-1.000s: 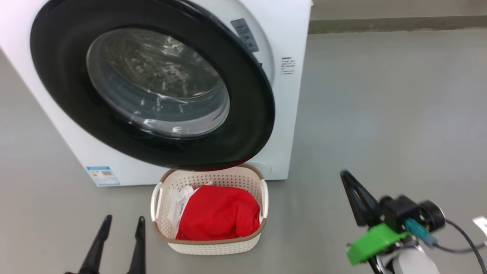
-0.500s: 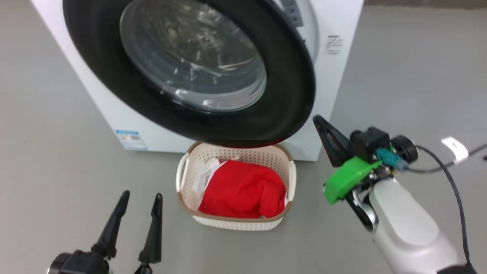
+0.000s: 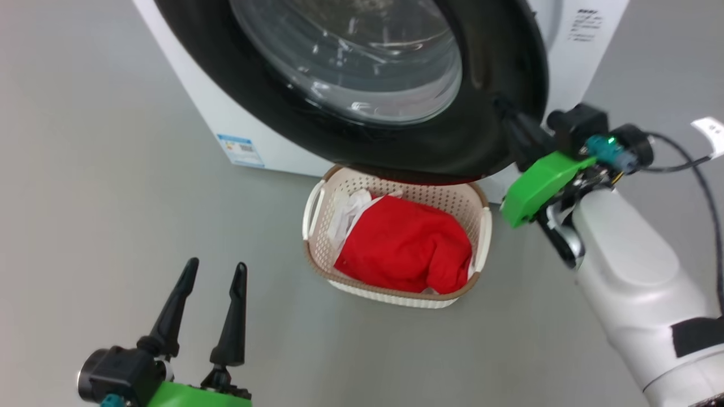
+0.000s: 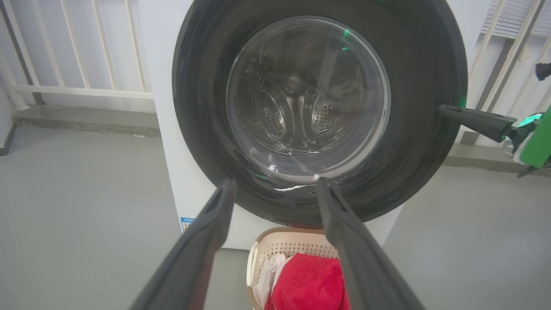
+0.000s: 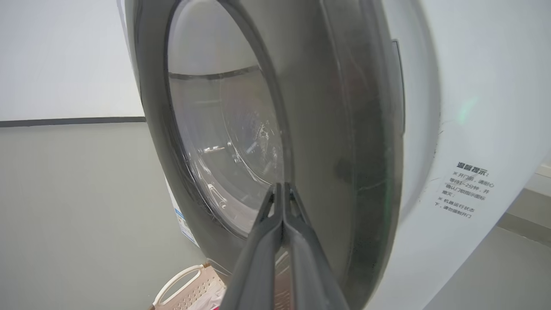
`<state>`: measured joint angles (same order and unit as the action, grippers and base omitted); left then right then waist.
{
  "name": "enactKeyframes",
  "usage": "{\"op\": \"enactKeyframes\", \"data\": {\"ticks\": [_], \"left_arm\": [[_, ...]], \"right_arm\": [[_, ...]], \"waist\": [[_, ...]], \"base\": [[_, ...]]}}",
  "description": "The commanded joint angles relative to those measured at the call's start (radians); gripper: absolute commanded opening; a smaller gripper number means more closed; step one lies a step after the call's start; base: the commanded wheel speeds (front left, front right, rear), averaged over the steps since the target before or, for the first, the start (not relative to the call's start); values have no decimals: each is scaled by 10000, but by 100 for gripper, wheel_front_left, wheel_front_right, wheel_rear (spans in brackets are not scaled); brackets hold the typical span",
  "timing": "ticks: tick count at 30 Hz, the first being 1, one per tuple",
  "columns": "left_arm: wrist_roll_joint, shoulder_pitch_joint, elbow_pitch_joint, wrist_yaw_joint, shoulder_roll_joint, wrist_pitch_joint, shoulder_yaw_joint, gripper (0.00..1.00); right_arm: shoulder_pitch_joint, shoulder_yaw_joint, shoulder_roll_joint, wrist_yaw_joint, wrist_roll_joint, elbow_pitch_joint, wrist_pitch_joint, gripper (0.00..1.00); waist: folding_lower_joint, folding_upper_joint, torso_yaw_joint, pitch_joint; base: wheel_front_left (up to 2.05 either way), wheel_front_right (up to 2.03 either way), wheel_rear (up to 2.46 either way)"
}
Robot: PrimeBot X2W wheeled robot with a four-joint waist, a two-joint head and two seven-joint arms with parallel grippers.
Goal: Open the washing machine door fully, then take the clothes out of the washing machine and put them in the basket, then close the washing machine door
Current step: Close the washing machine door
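Head view: the clothes point(image 3: 407, 243), red with some white, lie heaped in the basket point(image 3: 314, 203). The basket stands on the floor just in front of the washing machine point(image 3: 571, 56), under the low edge of the door point(image 3: 350, 56). The right tool point(image 3: 512, 121) is clenched with nothing in it, its tips against the right side of the door's black rim. The left tool point(image 3: 216, 264) hangs released at the near left, well apart from everything.

Left wrist view: the left tool point(image 4: 275, 183) stands spread and empty, facing the door point(image 4: 308, 99). The drum behind the glass looks bare of red cloth. The right tool point(image 4: 445, 111) meets the rim from the right. The basket point(image 4: 280, 234) and clothes point(image 4: 310, 280) sit below.

Right wrist view: the right tool point(image 5: 282, 187) has its fingers pressed together and lying along the door point(image 5: 224, 142), which sits close to the machine's point(image 5: 473, 107) white front.

Unloading looks done. Closing the door seems to be under way, and I cannot tell whether it has latched.
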<state>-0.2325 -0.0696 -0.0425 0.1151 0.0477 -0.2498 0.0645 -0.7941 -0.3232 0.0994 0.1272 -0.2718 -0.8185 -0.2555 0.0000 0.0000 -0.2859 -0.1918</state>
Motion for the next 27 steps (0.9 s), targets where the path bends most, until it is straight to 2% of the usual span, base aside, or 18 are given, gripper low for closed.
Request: {"op": "enactKeyframes", "data": {"ticks": [1, 14, 27], "left_arm": [[-111, -359, 191, 72, 56, -120, -308, 100], [-290, -710, 120, 124, 31, -120, -193, 100], [-450, -1018, -163, 145, 27, -120, 82, 100]], "right_arm": [[-354, 102, -44, 35, -70, 136, -63, 0], [-1218, 1184, 286, 35, 20, -312, -63, 0], [-2999, 2126, 769, 35, 14, -1547, -63, 0]], "waist": [[0, 0, -360, -384], [0, 0, -714, -796], [0, 0, -1135, -1342]], "base": [[0, 0, 0], [0, 0, 0], [0, 0, 0]]}}
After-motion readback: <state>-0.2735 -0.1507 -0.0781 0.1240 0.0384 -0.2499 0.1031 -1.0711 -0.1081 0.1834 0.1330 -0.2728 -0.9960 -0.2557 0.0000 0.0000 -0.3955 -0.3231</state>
